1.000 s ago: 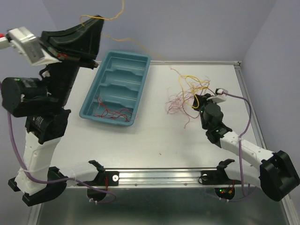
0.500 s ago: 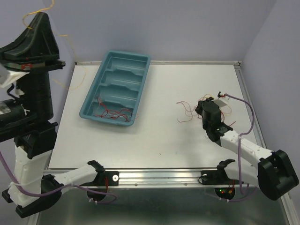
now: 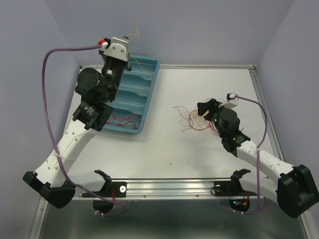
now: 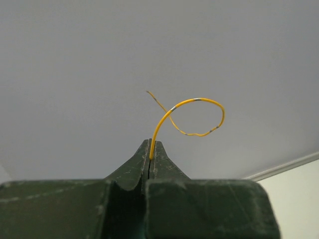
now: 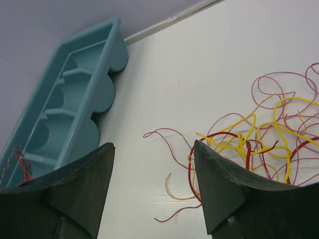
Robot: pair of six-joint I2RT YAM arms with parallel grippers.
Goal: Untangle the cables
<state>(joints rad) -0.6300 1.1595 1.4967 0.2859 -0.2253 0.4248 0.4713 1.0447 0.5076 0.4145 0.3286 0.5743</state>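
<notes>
Now the left gripper (image 4: 150, 144) is raised above the back end of the tray (image 3: 133, 94), near the back left corner of the tabletop (image 3: 164, 144); its jaws are pressed together on one yellow cable (image 4: 197, 99), pinched at the very tips; the free end of that strand curls up in a loop against the back wall, clear of everything else.

The right gripper (image 5: 153, 144) hovers well above the right half of the tabletop, well in from the right edge; its jaws stand wide apart and grip nothing.

The cables (image 5: 249, 144) lie in a loose heap of red and yellow curls on the tabletop, just beyond and beside the right finger; a few stray red strands and one pale yellow curl show in the gap between the fingers, lying flat on the surface below; whether any of them touches a finger cannot be told.

A small bunch of red strands (image 3: 124, 119) rests in the tray's front compartment; the other compartments run back toward the wall.
</notes>
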